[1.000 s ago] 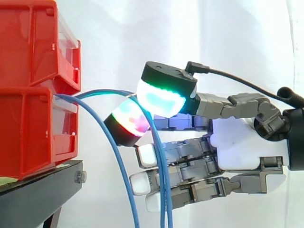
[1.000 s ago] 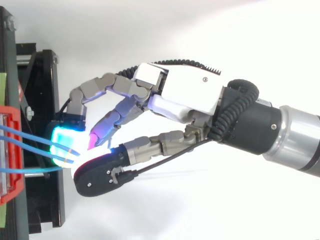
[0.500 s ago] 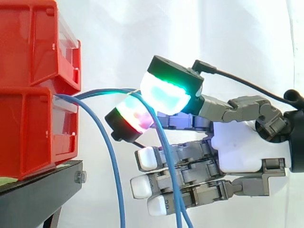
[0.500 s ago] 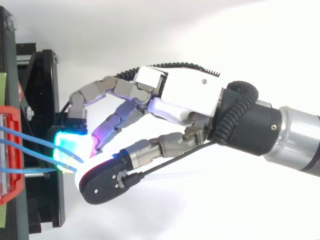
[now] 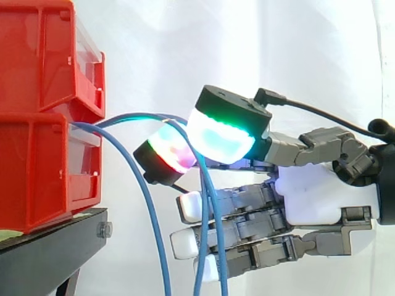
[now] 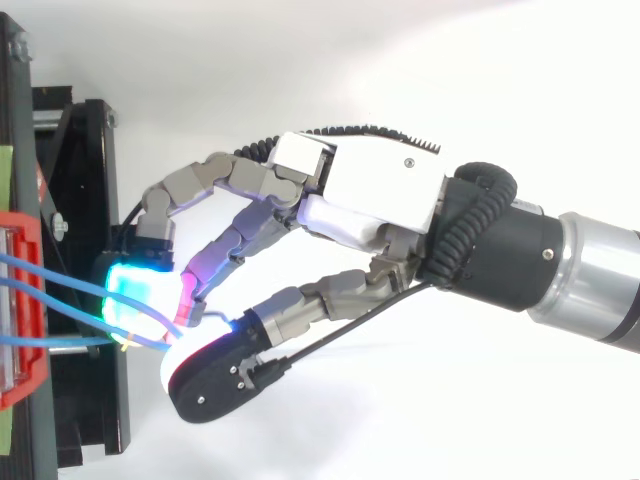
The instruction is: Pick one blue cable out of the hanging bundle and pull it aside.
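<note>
Just off the front edge of the black stand [image 5: 49, 253], had the hand [image 6: 370, 190] closed on a blue cable [image 5: 212, 213] from the red bins [image 5: 37, 166], pinched between glowing pads [image 5: 219, 135] near another hanging strand [image 5: 149, 209]; grasp apparently made, pull aside not yet done.

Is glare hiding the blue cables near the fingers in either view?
Side view: no, the blue cables read clearly against the bright curtain, tinted green beside the glowing pads. Top view: yes, white glow off the hand swallows them there.
</note>
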